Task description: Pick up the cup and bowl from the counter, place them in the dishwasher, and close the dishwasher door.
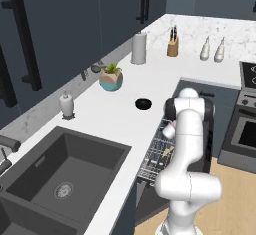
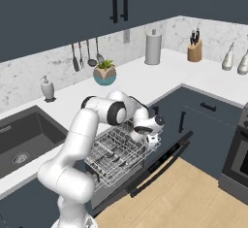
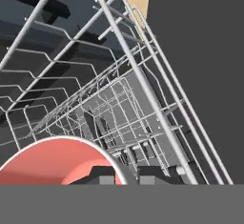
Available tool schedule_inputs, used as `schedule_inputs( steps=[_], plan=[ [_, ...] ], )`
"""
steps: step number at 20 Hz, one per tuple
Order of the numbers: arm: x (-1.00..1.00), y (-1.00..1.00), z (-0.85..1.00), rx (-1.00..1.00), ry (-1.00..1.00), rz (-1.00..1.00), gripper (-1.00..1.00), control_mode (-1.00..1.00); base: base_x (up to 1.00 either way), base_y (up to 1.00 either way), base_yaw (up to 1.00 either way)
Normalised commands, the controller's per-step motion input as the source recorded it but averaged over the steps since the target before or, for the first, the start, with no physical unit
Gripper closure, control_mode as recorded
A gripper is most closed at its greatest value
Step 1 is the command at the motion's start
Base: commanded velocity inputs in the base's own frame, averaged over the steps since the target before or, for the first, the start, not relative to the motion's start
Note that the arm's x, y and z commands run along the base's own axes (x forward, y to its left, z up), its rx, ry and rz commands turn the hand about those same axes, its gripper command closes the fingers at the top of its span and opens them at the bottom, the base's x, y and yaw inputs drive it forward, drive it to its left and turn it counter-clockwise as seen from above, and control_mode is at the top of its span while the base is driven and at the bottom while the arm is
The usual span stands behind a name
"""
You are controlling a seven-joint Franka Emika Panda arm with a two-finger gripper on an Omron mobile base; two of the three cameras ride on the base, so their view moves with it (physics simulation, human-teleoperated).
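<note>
My gripper [image 3: 125, 174] is shut on the cup [image 3: 57, 163], whose red inside and pale rim sit at the lower left of the hand view. The hand [image 1: 170, 129] hangs low over the pulled-out wire rack [image 1: 156, 156] of the dishwasher [image 2: 116, 156], near the rack's right end. Its dishwasher door [image 2: 162, 166] lies folded down and open. The black bowl [image 1: 143, 103] rests on the white counter [image 1: 100, 116], left of the arm and apart from the gripper [image 2: 151, 139].
A teal plant pot [image 1: 111, 78], a soap dispenser [image 1: 66, 104] and a paper towel roll [image 1: 139, 48] stand along the back wall. The dark sink [image 1: 60, 174] lies at the left. A knife block [image 1: 172, 44], two bottles [image 1: 211, 49] and the oven [image 1: 245, 134] are at the right.
</note>
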Motion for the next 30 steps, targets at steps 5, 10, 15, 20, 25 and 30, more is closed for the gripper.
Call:
schedule_inputs(
  steps=[5, 10, 15, 20, 25, 30],
  plan=[
    [0.00, -0.03, -0.32, 0.00, 0.00, -0.21, 1.00, -1.00, 0.00, 0.00, 0.00],
    [0.00, -0.19, -0.17, 0.00, 0.00, -0.17, -1.00, -1.00, 0.00, 0.00, 0.00],
    [-0.02, -0.38, 0.00, 0.02, 0.00, -0.12, -1.00, -1.00, 0.00, 0.00, 0.00],
    [-0.29, -0.61, 0.68, 0.19, -0.01, -0.02, -1.00, -1.00, 0.00, 0.00, 0.00],
    [-0.53, -0.69, 1.00, 0.34, -0.07, 0.02, -1.00, -1.00, 0.00, 0.00, 0.00],
    [-0.07, -0.18, 1.00, 0.30, 0.00, 0.15, -1.00, -1.00, 0.00, 0.00, 0.00]
  ],
)
